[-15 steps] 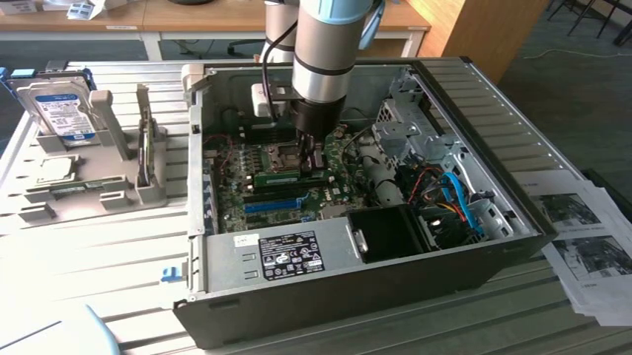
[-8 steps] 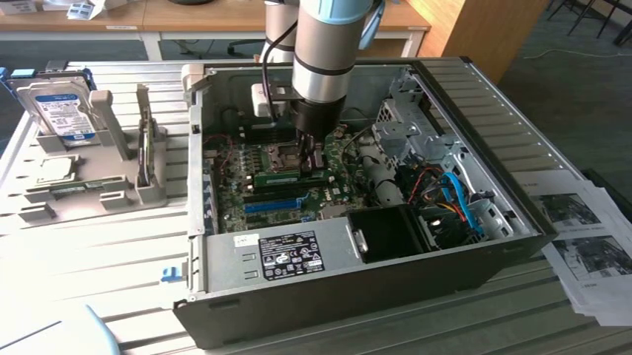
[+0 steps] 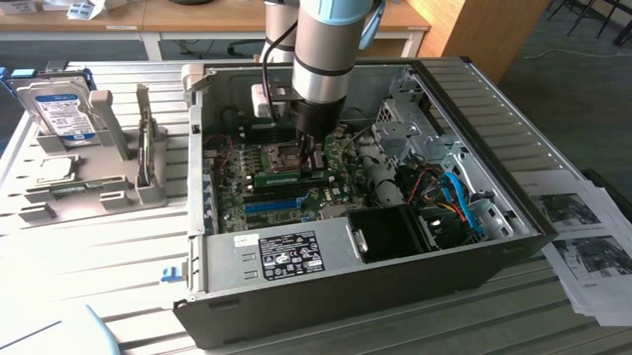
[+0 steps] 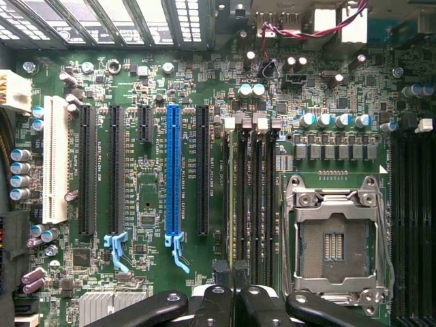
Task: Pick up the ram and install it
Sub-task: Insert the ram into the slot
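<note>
— as you read the exterior view from its left, what stands where?
— drive (image 3: 61,111) upright in the grey rack (image 3: 109,185), well apart from the work. then the open case (image 3: 345,296), with the arm (image 3: 326,44) pointing down into it.
— and the ram (image 3: 286,177)?
— inside the case, standing on edge between the blue slot (image 3: 271,205) and the socket (image 3: 281,157), green face showing. it is at the black slots (image 4: 248,197) there; whether it is fully seated i cannot tell.
— the gripper (image 3: 314,164)?
— at the ram's end nearer the exterior view's right. its fingers (image 4: 212,303) are drawn almost together, and as i read it they pinch the ram's top edge. the wrist view puts them just over the end of one black slot.
— so which step is this?
— the pick-up looks done. i'd call this the install, with the ram at its slot.
— what does seating it call for?
— by my judgement, the ram lined up along the slot, then a straight push down with no tilt. held off-centre, it could rock and go in one end first.
— further right?
— papers (image 3: 582,244) beside the case, apart from the work.
</note>
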Controlling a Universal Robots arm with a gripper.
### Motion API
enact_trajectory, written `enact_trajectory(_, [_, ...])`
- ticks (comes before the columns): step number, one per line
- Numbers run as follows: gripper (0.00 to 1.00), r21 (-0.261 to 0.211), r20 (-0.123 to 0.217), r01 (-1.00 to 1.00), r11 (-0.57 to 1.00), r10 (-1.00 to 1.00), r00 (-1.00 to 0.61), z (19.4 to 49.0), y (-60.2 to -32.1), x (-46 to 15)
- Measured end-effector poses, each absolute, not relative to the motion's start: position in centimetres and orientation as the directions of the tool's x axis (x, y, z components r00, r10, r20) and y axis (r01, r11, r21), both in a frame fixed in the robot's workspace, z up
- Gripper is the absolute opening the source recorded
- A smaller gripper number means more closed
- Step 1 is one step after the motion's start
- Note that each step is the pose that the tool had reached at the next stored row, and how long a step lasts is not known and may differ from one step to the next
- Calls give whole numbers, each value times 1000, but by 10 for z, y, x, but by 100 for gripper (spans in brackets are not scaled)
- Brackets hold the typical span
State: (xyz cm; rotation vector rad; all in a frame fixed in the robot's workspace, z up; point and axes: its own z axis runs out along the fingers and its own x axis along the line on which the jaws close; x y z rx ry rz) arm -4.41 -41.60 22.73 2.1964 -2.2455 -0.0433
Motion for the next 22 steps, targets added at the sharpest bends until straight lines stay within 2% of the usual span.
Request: enact_trajectory(22, [11, 20, -19, -1000, 22, -1000, -22, 223, -416, -44])
